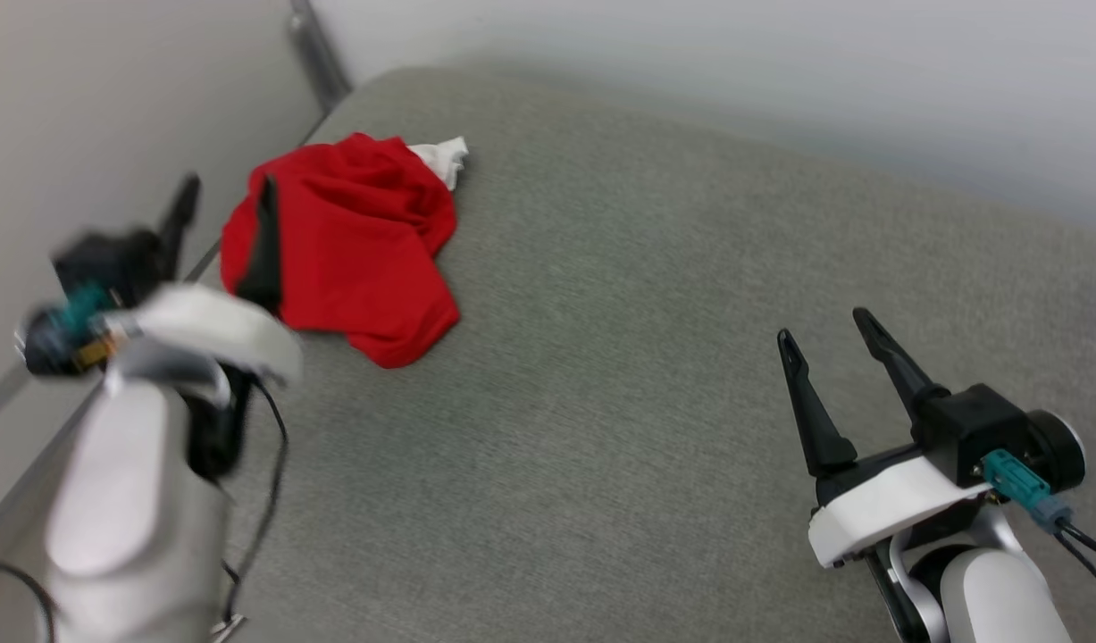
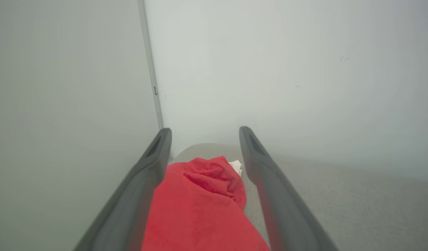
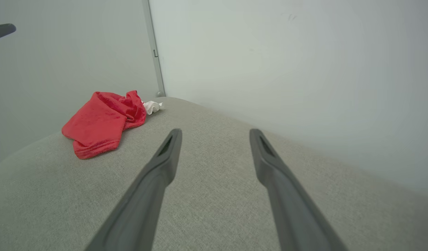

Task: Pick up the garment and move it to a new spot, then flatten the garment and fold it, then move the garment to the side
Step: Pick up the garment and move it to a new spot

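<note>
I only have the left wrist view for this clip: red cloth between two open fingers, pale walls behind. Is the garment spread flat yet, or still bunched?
Observer: Bunched. The head view shows the garment as a crumpled heap at the far left of the grey cushioned surface.
Operator: Where is the other arm?
Observer: The right end effector is open over bare cushion at the head view's lower right, well apart from the garment.
Operator: Any print showing on the cloth?
Observer: None; the black shape over the heap's left side in the head view is a finger of the left gripper. I can read no lettering.
</note>
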